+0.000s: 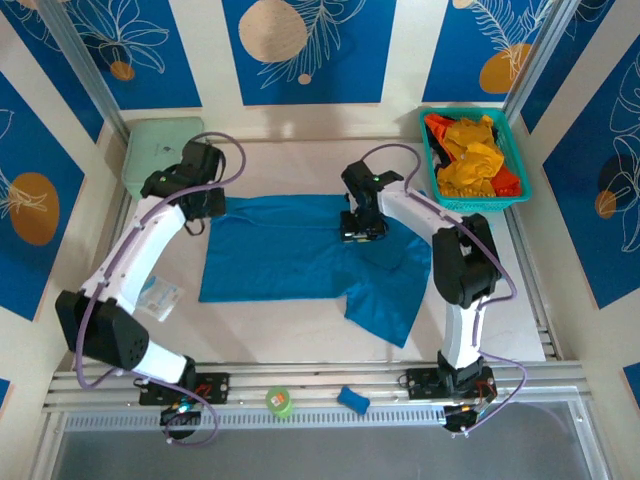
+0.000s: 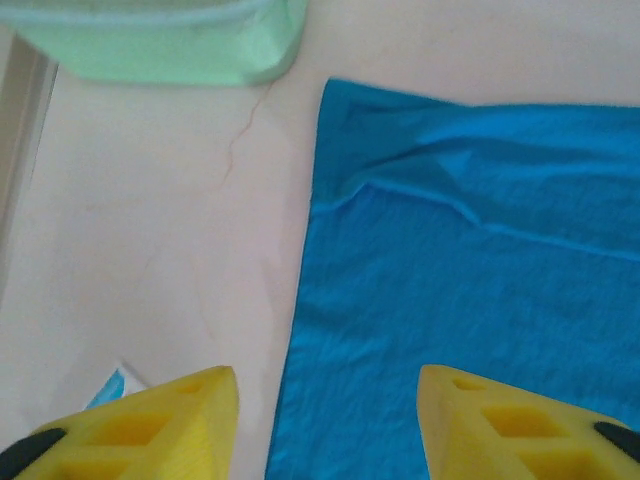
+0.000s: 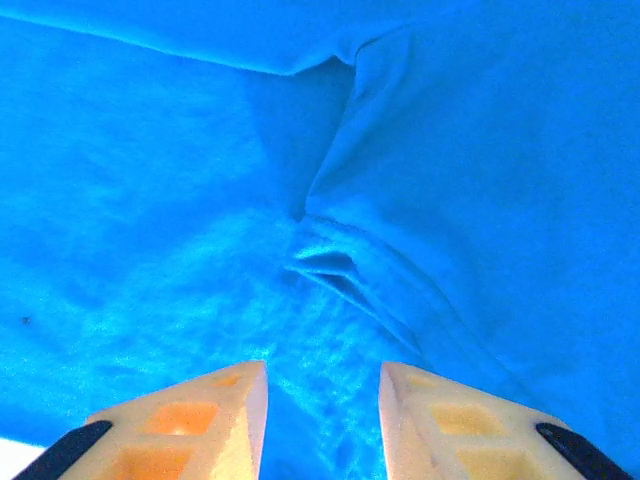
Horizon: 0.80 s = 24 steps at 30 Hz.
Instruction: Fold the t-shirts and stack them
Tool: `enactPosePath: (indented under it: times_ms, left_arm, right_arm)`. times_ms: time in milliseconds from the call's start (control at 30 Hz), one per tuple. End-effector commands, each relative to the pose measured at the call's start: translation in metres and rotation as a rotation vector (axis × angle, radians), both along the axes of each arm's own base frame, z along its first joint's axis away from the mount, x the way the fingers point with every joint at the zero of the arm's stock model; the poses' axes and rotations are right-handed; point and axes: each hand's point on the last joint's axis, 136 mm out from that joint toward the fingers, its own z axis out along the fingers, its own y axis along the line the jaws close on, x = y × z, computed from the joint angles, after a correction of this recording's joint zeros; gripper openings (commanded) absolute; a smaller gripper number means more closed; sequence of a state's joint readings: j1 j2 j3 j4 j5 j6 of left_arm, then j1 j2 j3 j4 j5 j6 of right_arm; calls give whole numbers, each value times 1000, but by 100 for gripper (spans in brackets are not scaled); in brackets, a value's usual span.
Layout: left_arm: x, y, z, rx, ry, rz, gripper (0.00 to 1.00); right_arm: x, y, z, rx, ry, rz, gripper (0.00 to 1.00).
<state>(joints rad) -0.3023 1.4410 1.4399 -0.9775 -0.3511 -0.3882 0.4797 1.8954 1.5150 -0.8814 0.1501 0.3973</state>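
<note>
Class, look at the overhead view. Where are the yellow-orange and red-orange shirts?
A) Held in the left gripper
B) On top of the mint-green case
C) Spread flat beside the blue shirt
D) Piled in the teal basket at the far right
D: the orange shirts lie crumpled inside the teal basket, while the blue shirt is spread on the table.

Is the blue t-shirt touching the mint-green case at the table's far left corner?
Apart. The left wrist view shows a strip of bare table between the mint-green case and the nearest corner of the blue t-shirt.
</note>
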Motion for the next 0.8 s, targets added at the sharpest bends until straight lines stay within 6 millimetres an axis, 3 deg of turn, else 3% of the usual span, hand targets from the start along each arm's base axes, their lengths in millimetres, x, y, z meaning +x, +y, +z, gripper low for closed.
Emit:
enactPosePath:
  times_ms: [0,167,300,400,600,767]
  left_arm:
    - [-53,16,-27,-23,132,109,46]
    - [-100,27,-79,-147,223,239,45]
    - [-115,26,-119,-258,303,328,44]
    - [-124,25,-147,-298,375,392,38]
    - [-133,28,-180,-308,444,455,37]
    - [-130,38,-187,-285,424,492,38]
  right_arm:
    - [-9,-11,25,16,-42,-20,35]
    - [-15,-22,43,66,-97,-15,35]
    - [-22,-28,51,105,-118,-13,34]
    - [-30,-31,54,117,-127,-11,34]
    - [-42,-44,54,139,-138,-36,34]
    - [-45,-49,54,160,-141,-52,35]
